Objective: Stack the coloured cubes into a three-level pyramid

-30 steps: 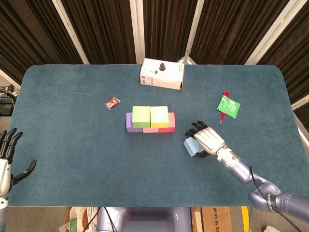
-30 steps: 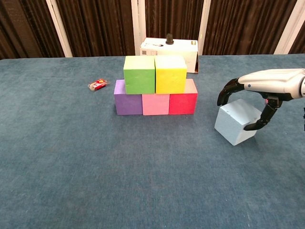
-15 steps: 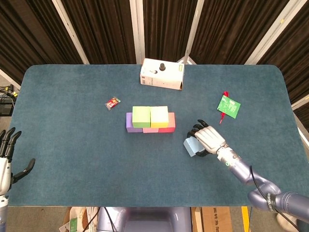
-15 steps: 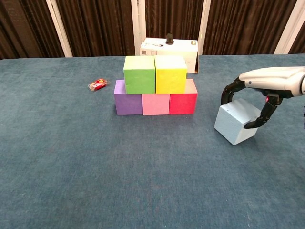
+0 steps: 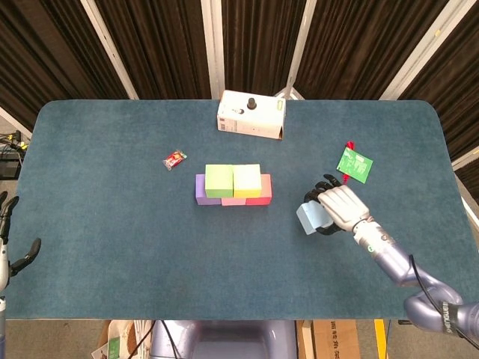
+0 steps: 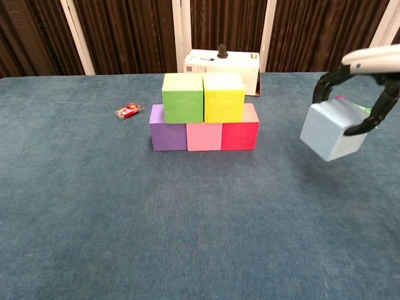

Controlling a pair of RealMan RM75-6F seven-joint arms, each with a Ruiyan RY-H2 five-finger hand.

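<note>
Right of the stacked cubes (image 6: 204,112), the light blue cube (image 6: 331,131) hangs tilted above the table (image 6: 125,206), grasped by the right hand (image 5: 343,206). Beyond lie a green card (image 5: 354,164) and white box (image 5: 251,115). Left hand (image 5: 9,250) rests released.

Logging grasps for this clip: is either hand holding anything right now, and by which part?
The right hand holds the light blue foam cube from above, fingers on opposite sides, clear of the table. The left hand holds nothing.

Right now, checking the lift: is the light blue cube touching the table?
Apart. Chest view shows the light blue cube held by the right hand clear above the table.
</note>
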